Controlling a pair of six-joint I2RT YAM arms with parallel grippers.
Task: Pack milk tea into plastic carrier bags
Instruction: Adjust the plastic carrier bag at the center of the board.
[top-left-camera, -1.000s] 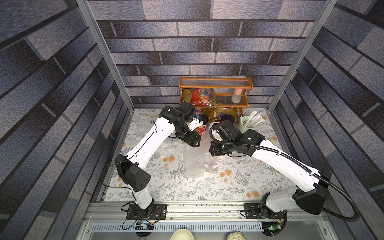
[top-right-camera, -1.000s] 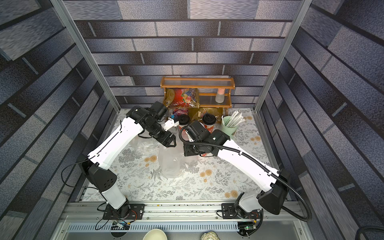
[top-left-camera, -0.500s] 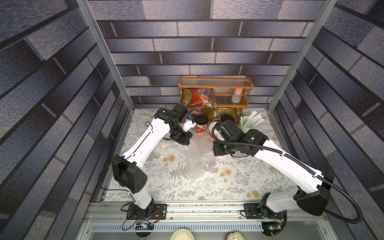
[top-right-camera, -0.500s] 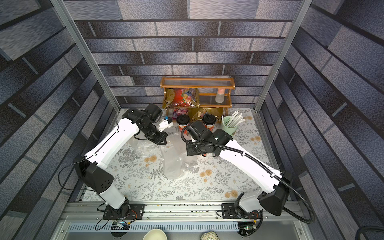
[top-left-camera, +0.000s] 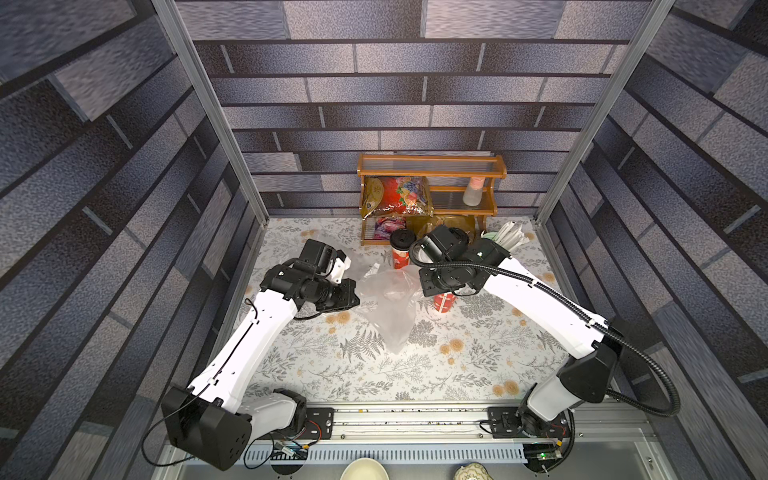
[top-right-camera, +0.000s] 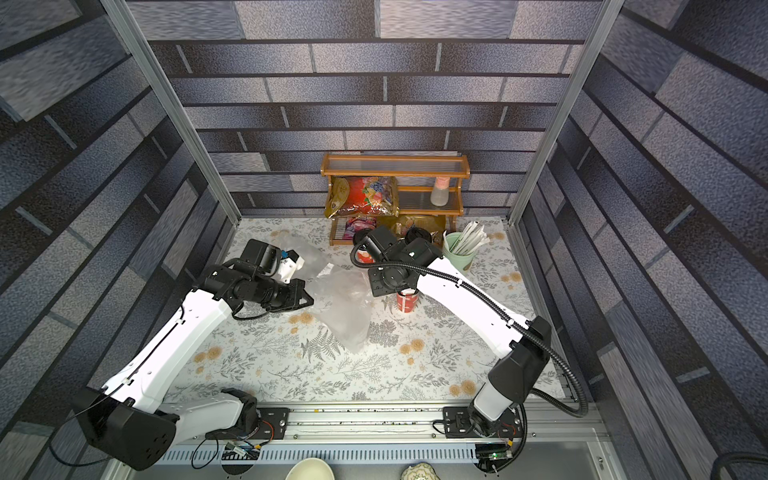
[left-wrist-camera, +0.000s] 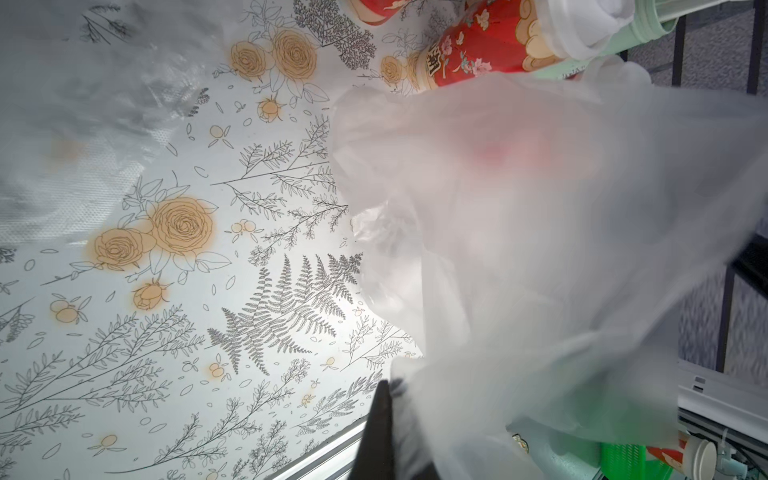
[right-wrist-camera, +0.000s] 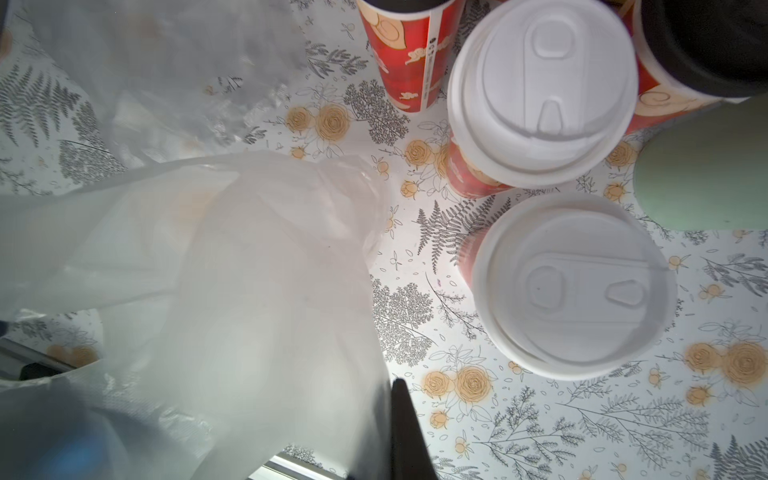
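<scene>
As the left gripper (top-left-camera: 352, 294) and right gripper (top-left-camera: 424, 286) both clench the bag (top-left-camera: 390, 309), opening it looks the step in hand. Next, they should spread its mouth.

**tea_fan:** So what is this place, a real drinks stall?

**rig_nerd:** Nope, it's a robot lab cell dressed up as one. The brick walls (top-left-camera: 395, 83) are flat printed panels hung between bare aluminium posts (top-left-camera: 212, 112). The left arm (top-left-camera: 253, 345) and right arm (top-left-camera: 548, 307) bolt onto a metal rail (top-left-camera: 415, 417) way behind the fingers (right-wrist-camera: 405, 432), and a black cable hose (top-left-camera: 648, 374) loops off the right one.

**tea_fan:** And the shop stuff?

**rig_nerd:** All stall dressing. There's a floral cloth over the surface (top-left-camera: 374, 374) and a wooden shelf (top-left-camera: 432, 160) with snack packets (top-left-camera: 397, 197) well beyond the fingers. A green cup of straws (top-right-camera: 457, 253) sits near them, red paper cups (right-wrist-camera: 540, 91) just beside them, and a clear carrier bag (top-left-camera: 390, 307) right at them.
</scene>
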